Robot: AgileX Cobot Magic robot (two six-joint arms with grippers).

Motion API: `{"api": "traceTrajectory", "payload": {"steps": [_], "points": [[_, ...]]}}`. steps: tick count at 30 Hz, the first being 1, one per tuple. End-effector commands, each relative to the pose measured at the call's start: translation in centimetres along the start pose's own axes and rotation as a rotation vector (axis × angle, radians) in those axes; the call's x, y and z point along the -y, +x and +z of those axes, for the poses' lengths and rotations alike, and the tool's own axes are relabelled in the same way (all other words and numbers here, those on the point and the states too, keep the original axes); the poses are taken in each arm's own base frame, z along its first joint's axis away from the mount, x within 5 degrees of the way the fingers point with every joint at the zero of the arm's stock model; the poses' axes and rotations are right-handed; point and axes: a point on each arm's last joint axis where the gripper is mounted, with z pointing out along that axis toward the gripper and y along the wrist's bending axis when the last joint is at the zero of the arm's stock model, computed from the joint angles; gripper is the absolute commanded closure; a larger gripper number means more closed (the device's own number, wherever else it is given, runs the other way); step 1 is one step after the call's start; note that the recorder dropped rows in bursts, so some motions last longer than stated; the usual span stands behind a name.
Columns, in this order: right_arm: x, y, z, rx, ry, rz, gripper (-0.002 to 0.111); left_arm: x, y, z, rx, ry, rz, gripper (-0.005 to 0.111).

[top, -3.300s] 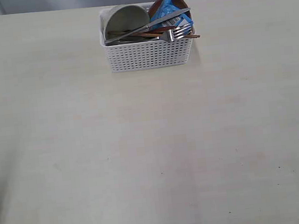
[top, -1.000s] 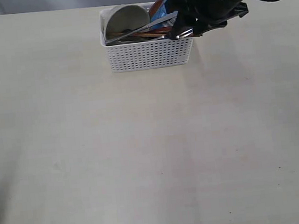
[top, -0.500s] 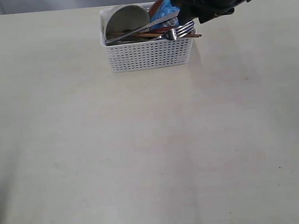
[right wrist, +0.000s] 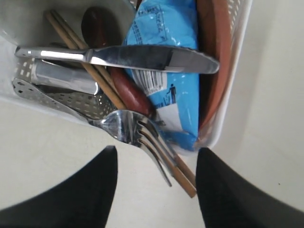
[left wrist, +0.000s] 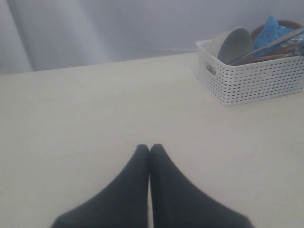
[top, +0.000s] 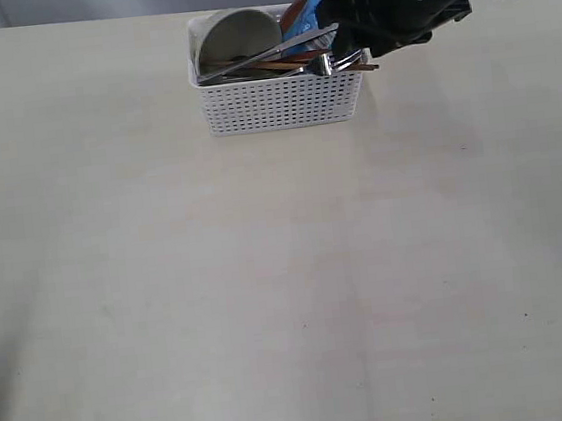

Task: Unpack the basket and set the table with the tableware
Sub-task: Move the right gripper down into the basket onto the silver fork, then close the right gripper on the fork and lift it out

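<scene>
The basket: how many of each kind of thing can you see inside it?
Inside the basket:
knife: 1
fork: 1
spoon: 1
chopsticks: 2
bowl: 1
plate: 1
cup: 1
blue packet: 1
Total: 9

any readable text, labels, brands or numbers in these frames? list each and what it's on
Blue packet, printed lines near one end: too small and blurred to read.
Blue packet, white panel: a barcode and a small figure pictogram; no digits or words legible.
Knife, fork, basket, table: no text or marks visible.
Nothing can be quoted as it reads.
</scene>
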Motion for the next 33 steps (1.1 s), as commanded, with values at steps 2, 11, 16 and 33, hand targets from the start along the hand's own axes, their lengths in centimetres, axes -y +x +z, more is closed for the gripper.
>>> {"api": "traceTrajectory", "payload": {"steps": [2, 11, 16, 33], "points": [[0.0, -0.3, -0.1, 0.021, -0.011, 0.020, 0.059, 0.0, 0.0, 0.0, 0.013, 0.003, 0.004, 0.106], [0.4, 0.5, 1.5, -0.043, -0.018, 0.034, 0.059, 0.0, 0.0, 0.0, 0.013, 0.003, 0.004, 0.106], [0.4, 0.4, 1.5, -0.030, -0.014, 0.034, 0.059, 0.0, 0.0, 0.0, 0.013, 0.003, 0.004, 0.106], [0.1, -0.1, 0.2, 0.008, -0.015, 0.022, 0.109, 0.0, 0.0, 0.0, 0.013, 0.003, 0.004, 0.106]]}}
